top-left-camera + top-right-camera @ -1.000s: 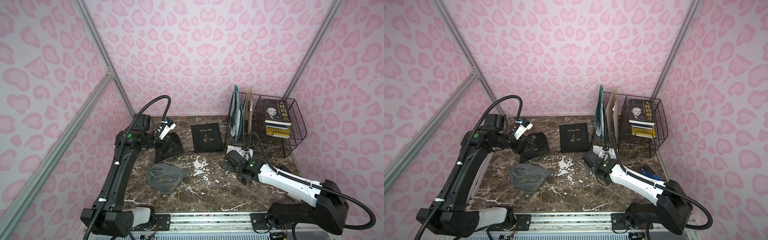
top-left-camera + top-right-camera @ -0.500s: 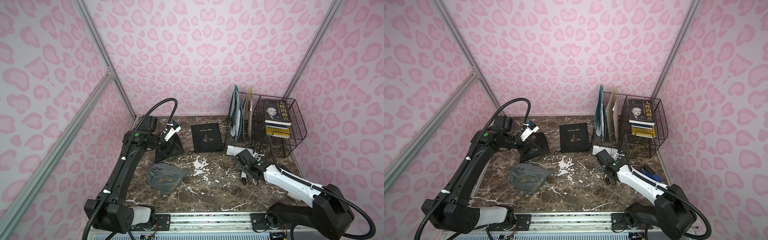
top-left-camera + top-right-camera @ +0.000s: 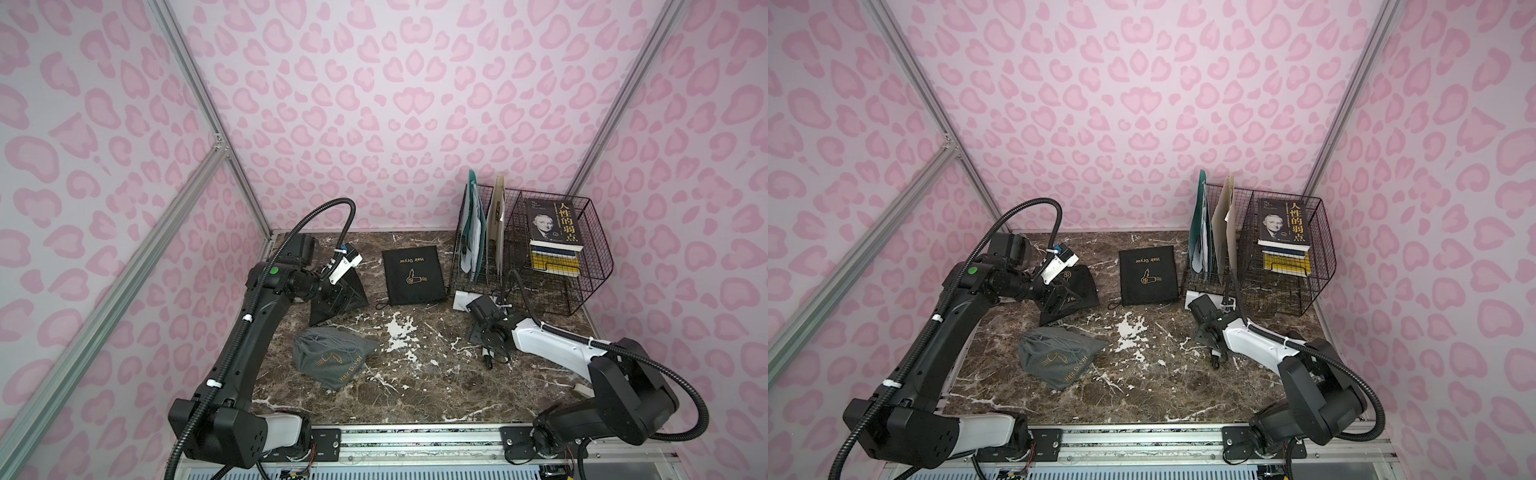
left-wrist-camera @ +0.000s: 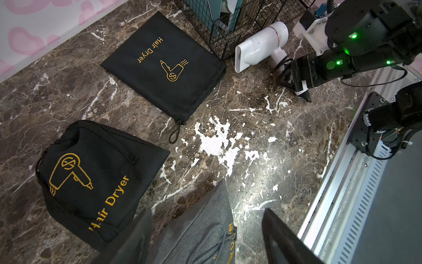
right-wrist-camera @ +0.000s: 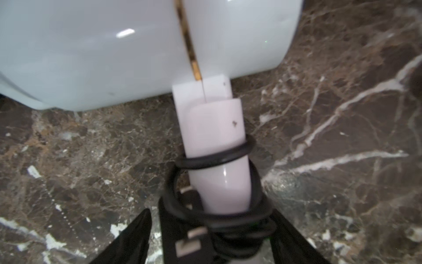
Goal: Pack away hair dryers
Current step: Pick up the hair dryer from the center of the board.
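The left arm point(image 3: 249, 345) stretches to the far left of the desk point(image 3: 415, 386), its wrist hanging over a bulging black pouch point(image 4: 91, 182) with a gold dryer print. The left jaws are released, standing wide apart with nothing gripped. In the left wrist view a bunched grey pouch point(image 3: 332, 357) shows through the gap. It lies nearer than the black one, just beside it.

At the far middle a flat black pouch point(image 3: 412, 274) lies on the desk, a drawstring loop trailing from its near edge. Further right stands a wire rack point(image 3: 478, 274) of upright folders, and beside it a wire basket point(image 3: 594, 266) with stacked books.

The white hair dryer point(image 4: 260, 46) lies on the desk just beside the near foot of the rack, its nozzle toward the flat pouch. Its black cord point(image 5: 217, 157) is wound round the handle point(image 5: 212, 128).

The right arm point(image 3: 548, 345) extends from the near right, low over the desk. The right jaws straddle the handle's end and the cord bundle. A sliver of desk shows between one finger point(image 5: 130, 240) and the plug, so they are not clenched. Whether the other finger touches the cord I cannot tell.
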